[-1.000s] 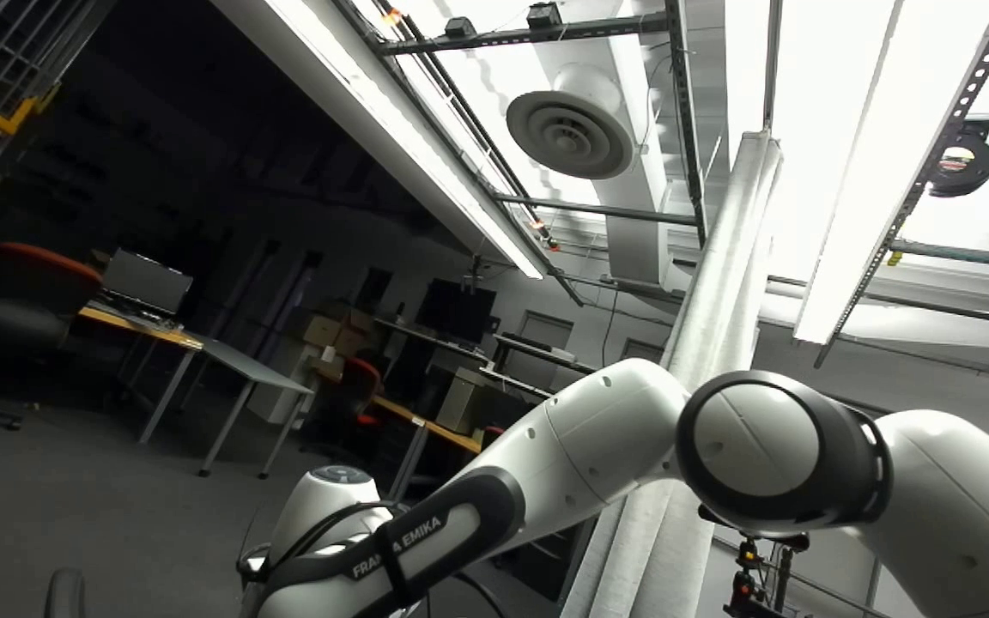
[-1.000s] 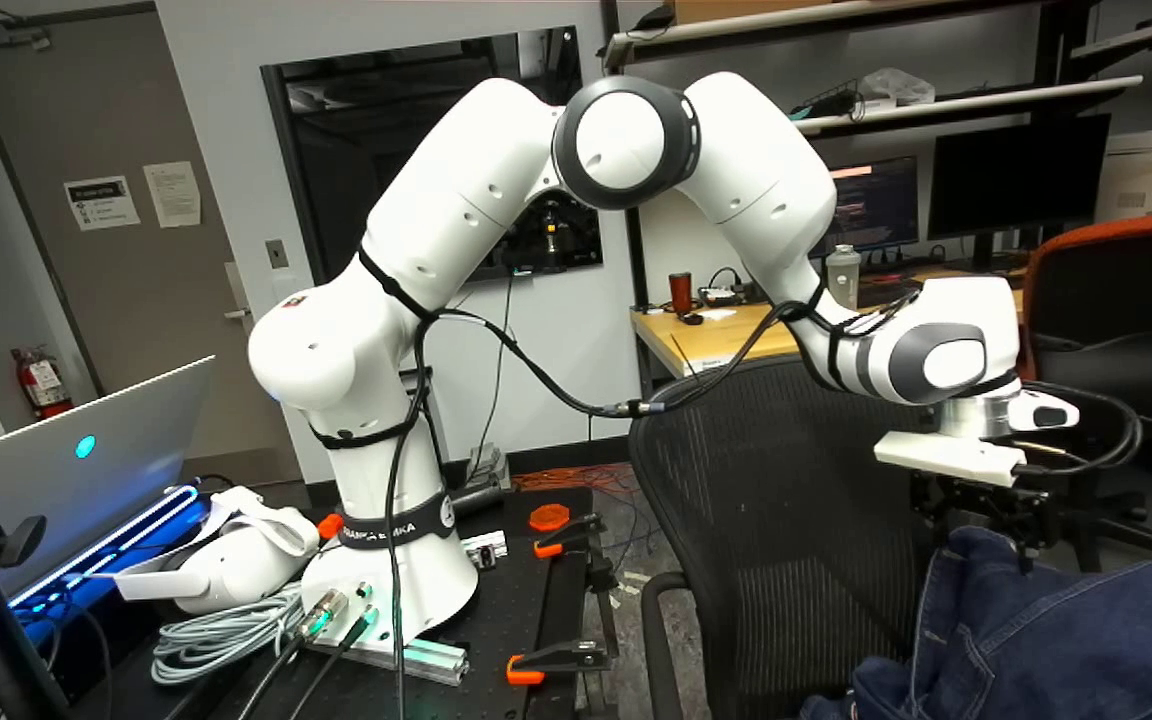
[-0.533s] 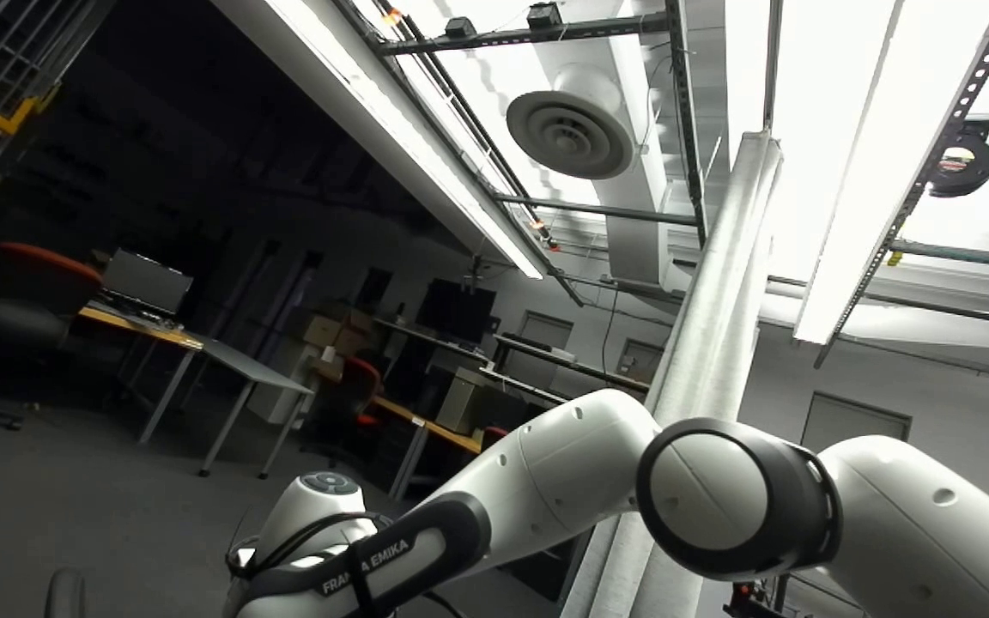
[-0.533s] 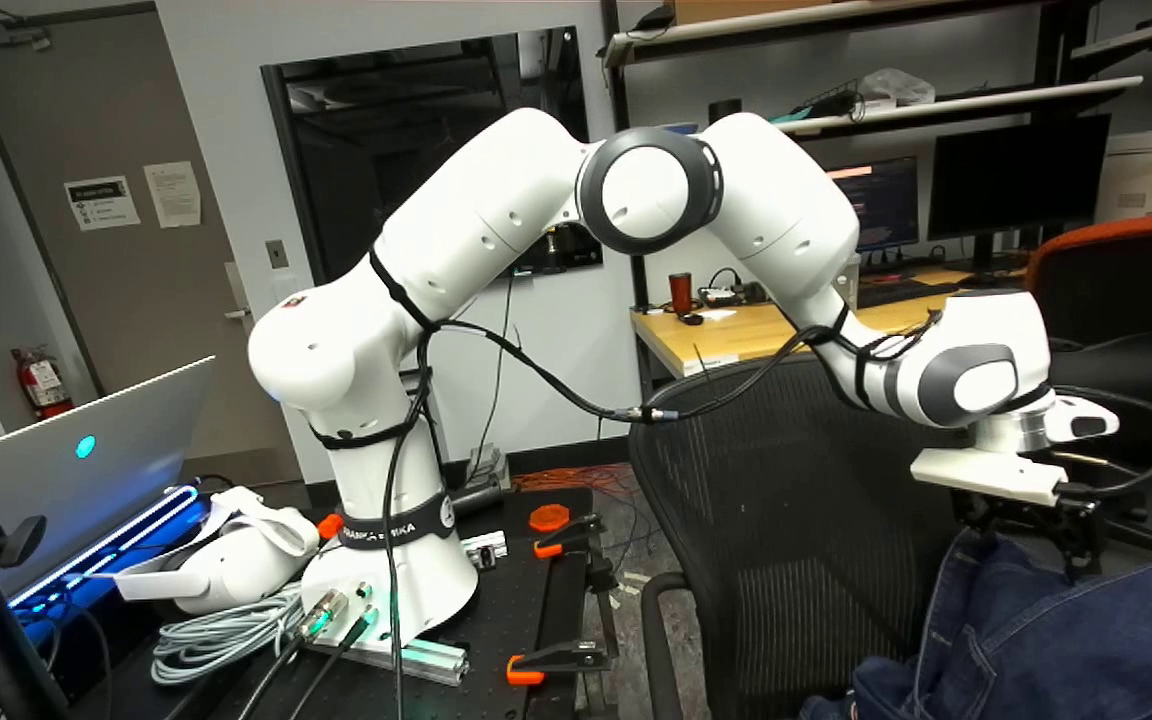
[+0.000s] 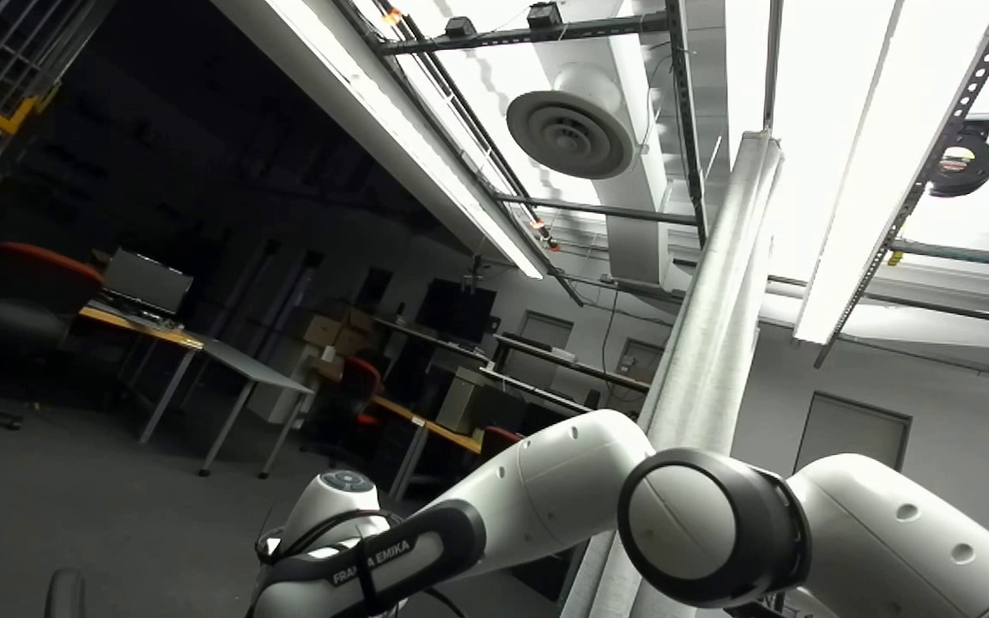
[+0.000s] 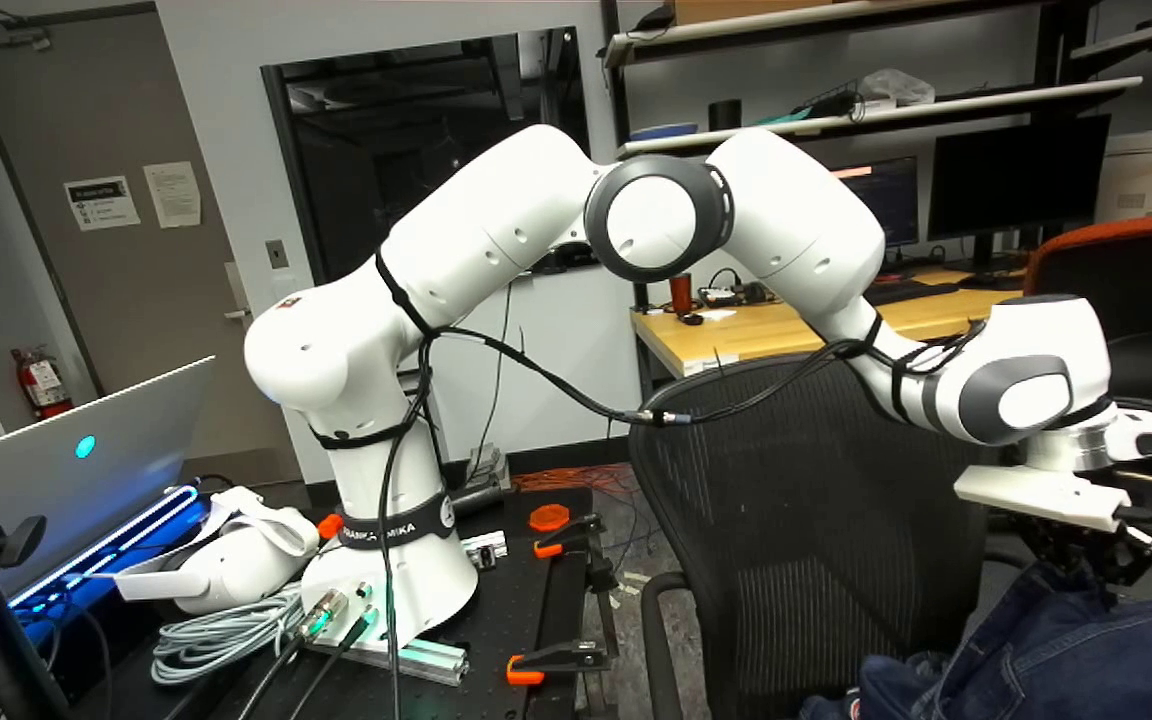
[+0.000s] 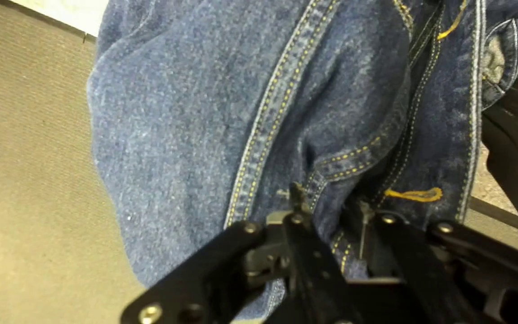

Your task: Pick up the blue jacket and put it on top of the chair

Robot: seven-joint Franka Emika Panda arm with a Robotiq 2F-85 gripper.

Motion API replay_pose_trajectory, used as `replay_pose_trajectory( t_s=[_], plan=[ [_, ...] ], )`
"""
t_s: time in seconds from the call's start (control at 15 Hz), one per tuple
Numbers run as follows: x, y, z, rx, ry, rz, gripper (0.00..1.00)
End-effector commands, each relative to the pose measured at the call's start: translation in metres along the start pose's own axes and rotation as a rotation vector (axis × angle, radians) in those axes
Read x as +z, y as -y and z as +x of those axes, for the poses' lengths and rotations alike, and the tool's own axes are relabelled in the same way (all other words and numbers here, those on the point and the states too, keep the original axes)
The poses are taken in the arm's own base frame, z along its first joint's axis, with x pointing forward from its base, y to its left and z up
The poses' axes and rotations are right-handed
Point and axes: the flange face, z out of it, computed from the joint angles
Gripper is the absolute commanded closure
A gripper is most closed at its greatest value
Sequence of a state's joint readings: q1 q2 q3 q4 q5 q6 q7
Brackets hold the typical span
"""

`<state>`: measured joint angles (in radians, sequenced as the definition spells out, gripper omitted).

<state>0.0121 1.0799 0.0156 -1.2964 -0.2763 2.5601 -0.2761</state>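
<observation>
Claw (image 7: 331, 207): the wrist view shows its fingertips (image 7: 298, 200) a narrow gap apart. Denim shows in that gap, but I cannot tell whether it is pinched or merely lies beyond, so no hold is confirmed.

Blue jacket (image 7: 241, 117): found below my claw, its bulk spreading out ahead of the fingertips. In an exterior view the garment (image 6: 1126, 650) peaks at the claw's underside, apparently touching. Its lower part is out of frame, and what bears it is not shown.

Governing relation: a stitched seam (image 7: 272, 108) runs from beside the fingertips outward, away from me, so my fingers would close across it rather than along it. The garment's full long axis cannot be certified. Mine is the only arm present.

Destination: the black mesh chair (image 6: 806, 530), which I take as the target, stands on the side of my claw toward my base (image 6: 386, 580). An orange-rimmed chair (image 6: 1151, 290) stands behind the claw.

Assessment: grasping stage, in my judgement; lift and placement outstanding. The next move calls for a firm bite on the fold, a lift clear of the backrest, then travel baseward. Risk: a shallow bite may let limp, heavy-looking cloth slip out.
</observation>
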Motion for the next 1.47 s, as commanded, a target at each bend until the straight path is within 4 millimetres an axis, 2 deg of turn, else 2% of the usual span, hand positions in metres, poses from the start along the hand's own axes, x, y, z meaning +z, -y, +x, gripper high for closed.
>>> replay_pose_trajectory(
  t_s=[0.0, 0.33, 0.4, 0.53, 0.67, 0.87, 1.13, 1.4],
  plan=[
    [0.002, -0.020, 0.007, 0.061, 0.008, 0.014, 1.00],
    [0.003, -0.024, 0.009, 0.103, 0.026, 0.042, 0.99],
    [-0.007, -0.007, 0.009, 0.124, 0.024, 0.053, 0.99],
    [-0.029, -0.002, 0.011, 0.158, 0.010, 0.089, 0.99],
    [-0.062, 0.001, 0.018, 0.193, -0.021, 0.112, 0.99],
    [-0.124, -0.005, 0.035, 0.243, -0.092, 0.132, 0.99],
    [-0.217, -0.013, 0.058, 0.263, -0.188, 0.153, 0.99],
    [-0.312, -0.003, 0.076, 0.225, -0.215, 0.221, 0.99]
  ],
)
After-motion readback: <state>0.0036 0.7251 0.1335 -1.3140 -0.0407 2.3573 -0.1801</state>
